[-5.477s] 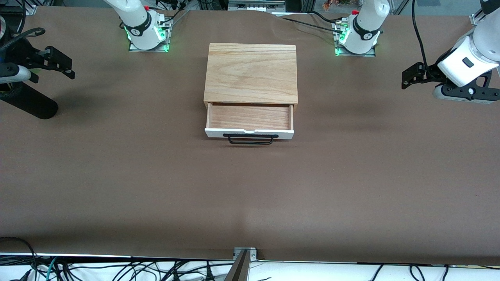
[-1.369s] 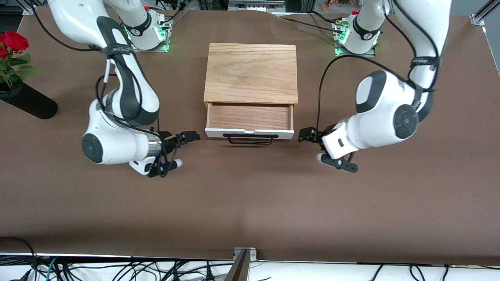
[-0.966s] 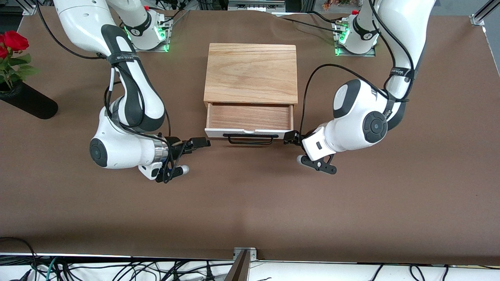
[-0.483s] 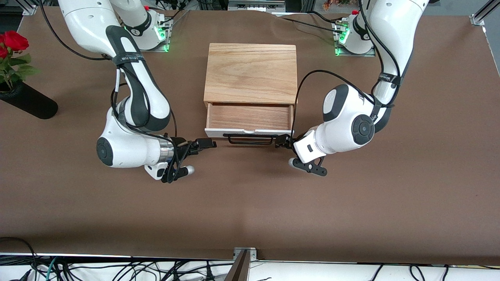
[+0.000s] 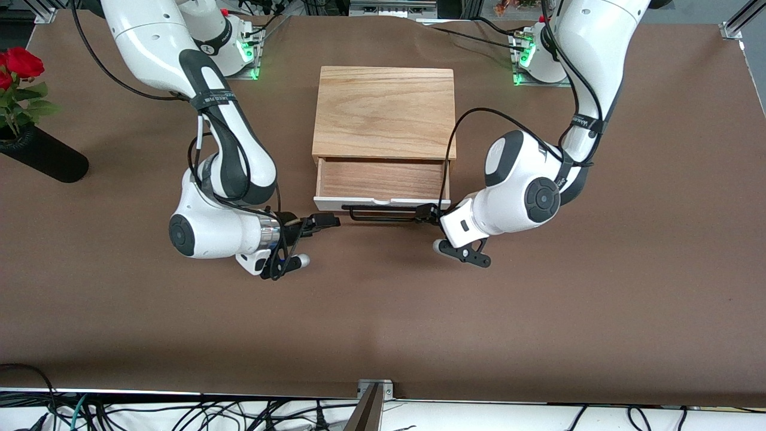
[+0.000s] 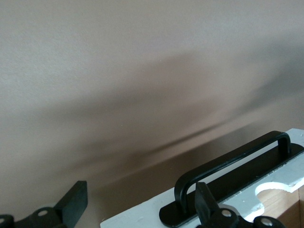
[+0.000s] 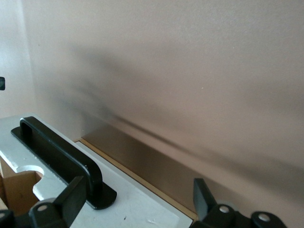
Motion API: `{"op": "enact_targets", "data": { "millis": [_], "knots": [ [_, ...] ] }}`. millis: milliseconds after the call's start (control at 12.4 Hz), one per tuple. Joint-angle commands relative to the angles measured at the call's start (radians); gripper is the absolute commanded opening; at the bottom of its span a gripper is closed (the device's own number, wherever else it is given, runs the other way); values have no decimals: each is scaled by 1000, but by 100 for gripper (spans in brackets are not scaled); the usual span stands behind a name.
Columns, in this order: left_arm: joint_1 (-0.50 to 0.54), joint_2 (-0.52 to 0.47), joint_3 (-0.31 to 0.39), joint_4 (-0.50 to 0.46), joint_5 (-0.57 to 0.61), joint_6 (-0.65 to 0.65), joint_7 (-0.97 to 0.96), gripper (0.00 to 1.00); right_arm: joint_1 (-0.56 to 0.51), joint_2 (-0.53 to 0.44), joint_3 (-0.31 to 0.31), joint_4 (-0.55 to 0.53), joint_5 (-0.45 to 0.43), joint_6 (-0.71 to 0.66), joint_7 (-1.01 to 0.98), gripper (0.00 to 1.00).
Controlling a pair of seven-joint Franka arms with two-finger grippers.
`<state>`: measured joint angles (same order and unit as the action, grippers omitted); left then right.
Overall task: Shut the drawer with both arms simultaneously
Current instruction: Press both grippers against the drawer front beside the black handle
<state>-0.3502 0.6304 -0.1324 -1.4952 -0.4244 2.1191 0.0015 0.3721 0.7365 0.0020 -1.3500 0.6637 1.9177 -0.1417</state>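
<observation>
Brown table (image 5: 383,311) bears the half-open drawer (image 5: 383,179). Left gripper (image 6: 137,209) and right gripper (image 7: 137,202), fingers spread and empty, straddle the stiff white front panel (image 6: 142,216) at either end of its handle (image 5: 383,212); it looks light, so an even push on the panel should do.

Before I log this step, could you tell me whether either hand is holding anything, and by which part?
Nothing is held. The left hand and the right hand are both open at the ends of the drawer's handle, one at each end.

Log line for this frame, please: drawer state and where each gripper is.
drawer: open | left gripper: open, at handle end | right gripper: open, at front panel's other end | contact: cannot tell
</observation>
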Motion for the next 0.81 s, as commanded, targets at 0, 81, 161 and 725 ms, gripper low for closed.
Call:
{"op": "enact_targets", "data": {
  "millis": [0,81,161,725],
  "knots": [
    [-10,3,7,4,-25,-1,5,100,5,-2,1,-29,24,12,-19,100],
    [-12,3,7,4,-25,-1,5,100,5,-3,1,-40,24,10,-38,100],
    [-19,5,7,3,-27,-2,5,100,5,-3,0,-44,24,4,-44,100],
    [-15,6,-21,-19,-45,-13,-1,100,-7,-6,-2,-58,24,-97,-47,100]
  ]
}}
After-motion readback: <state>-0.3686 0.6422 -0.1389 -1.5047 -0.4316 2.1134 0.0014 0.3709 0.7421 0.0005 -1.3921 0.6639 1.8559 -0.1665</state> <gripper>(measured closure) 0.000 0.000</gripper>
